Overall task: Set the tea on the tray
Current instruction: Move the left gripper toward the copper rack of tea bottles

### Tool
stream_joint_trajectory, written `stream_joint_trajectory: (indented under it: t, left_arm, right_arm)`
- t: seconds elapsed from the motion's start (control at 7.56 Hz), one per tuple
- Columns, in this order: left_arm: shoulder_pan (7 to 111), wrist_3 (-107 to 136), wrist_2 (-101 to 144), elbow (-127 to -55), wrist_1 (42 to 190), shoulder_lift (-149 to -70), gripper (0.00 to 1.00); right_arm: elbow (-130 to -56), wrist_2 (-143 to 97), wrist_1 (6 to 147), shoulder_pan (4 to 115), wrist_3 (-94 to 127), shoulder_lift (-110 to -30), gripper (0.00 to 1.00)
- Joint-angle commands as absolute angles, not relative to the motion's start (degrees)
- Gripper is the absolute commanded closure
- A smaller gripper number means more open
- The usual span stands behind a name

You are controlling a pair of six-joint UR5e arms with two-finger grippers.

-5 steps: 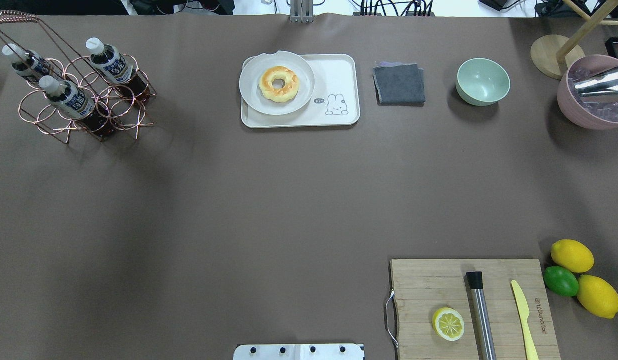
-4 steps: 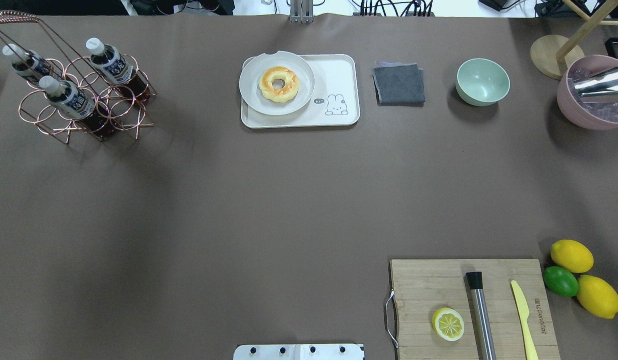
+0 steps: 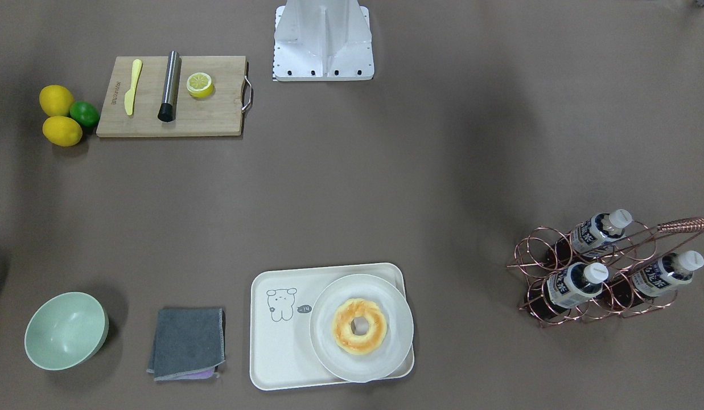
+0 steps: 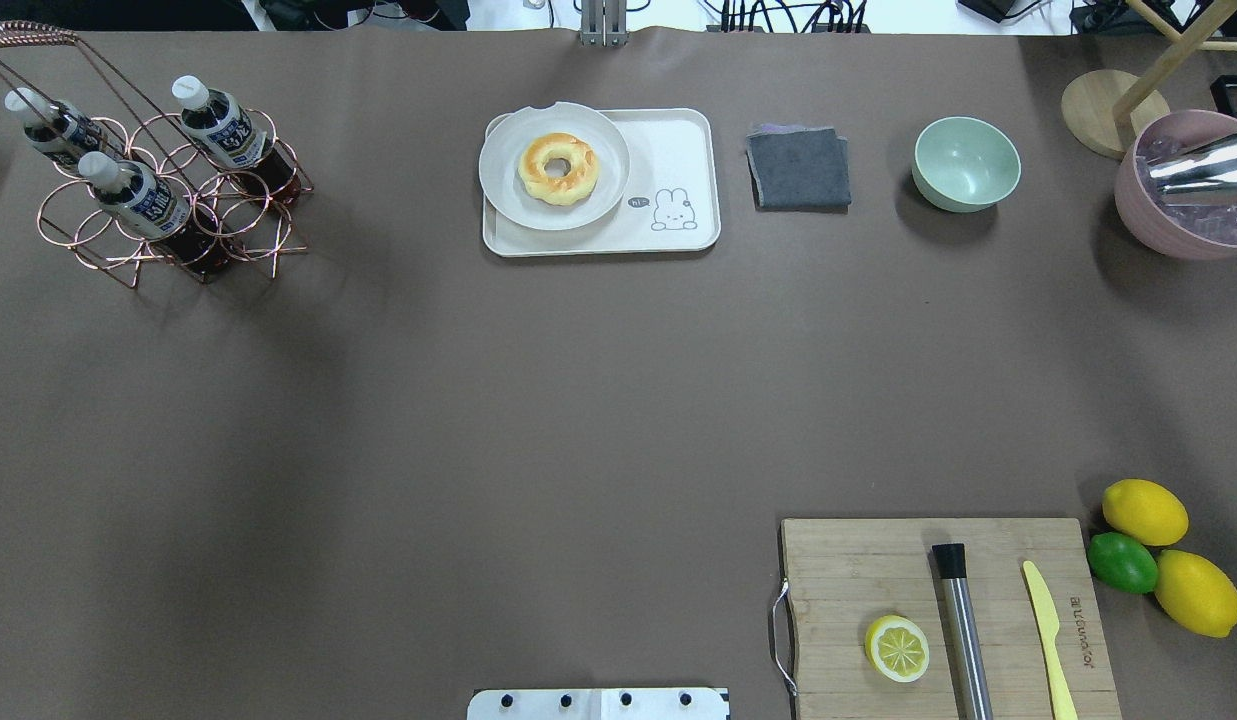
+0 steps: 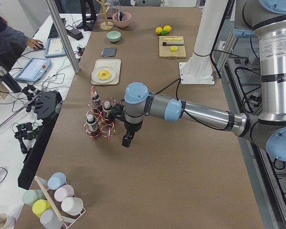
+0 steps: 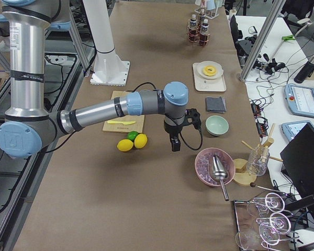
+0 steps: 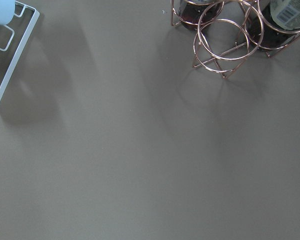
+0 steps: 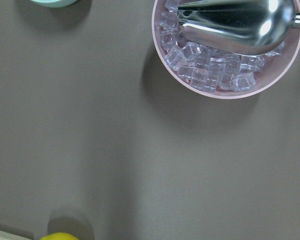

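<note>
Well, the tea [image 4: 138,195] is three like bottles, all upright in a copper wire rack [image 4: 240,218] near the far left corner of the table [image 4: 478,400] in the overhead view, close to its left edge; none is on the tray [image 4: 678,150]. That tray lies at the middle of the far edge, well apart from the rack, with a broad stretch of bare brown tabletop between them; a round plate [image 4: 503,165] bearing a doughnut [image 4: 558,168] fills its left half and overlaps the left rim, while the right half by the drawn bear is bare. A grey cloth [image 4: 798,168] lies just beside the tray's right rim.

From the side, the left gripper [image 5: 127,140] points down over bare table near the rack; whether its fingers are spread or closed I cannot tell. The right gripper [image 6: 175,144] hangs over bare table between the lemons [image 6: 133,142] and a pink ice bowl [image 6: 199,166]; its spread cannot be told either.
</note>
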State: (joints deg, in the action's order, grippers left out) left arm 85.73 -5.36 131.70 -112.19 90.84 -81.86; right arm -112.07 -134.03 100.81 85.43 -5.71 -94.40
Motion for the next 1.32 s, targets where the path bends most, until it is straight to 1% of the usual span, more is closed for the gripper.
stream_joint_trajectory:
  t: [0.0,0.13,0.26,0.4,0.66,0.79,0.93,1.19]
  left_arm:
    - [82.65,-1.68,131.84,-110.75,90.96,-87.43,0.03]
    - [78.53,4.51,131.05,-107.61,93.40,-93.11,0.03]
    - [76.05,9.62,126.61,-103.23,99.61,-96.90,0.03]
    - [73.07,20.72,124.91,-101.62,106.28,-98.34,0.03]
    - [72.60,31.93,124.98,-102.91,109.23,-99.75,0.03]
    - [71.64,34.25,124.89,-102.14,112.90,-99.67,0.04]
    - [70.76,35.15,122.63,-102.39,113.37,-99.67,0.04]
    - [65.85,40.68,116.04,-102.13,117.22,-99.58,0.06]
  right_arm:
    - [-111.89,-134.30,100.72,85.43,-6.06,-94.05,0.00]
    - [-112.06,-134.30,100.72,85.43,-6.06,-94.30,0.00]
    - [-112.15,-134.82,100.72,85.52,-6.24,-94.83,0.00]
    - [-112.06,-134.91,100.81,85.60,-6.24,-95.27,0.00]
    - [-111.36,-134.91,100.90,85.61,-6.15,-95.36,0.00]
    - [-111.53,-134.91,100.90,85.61,-6.07,-95.27,0.00]
    - [-111.53,-134.83,100.90,85.52,-5.63,-95.19,0.00]
    - [-111.62,-134.91,100.81,85.52,-5.63,-95.19,0.00]
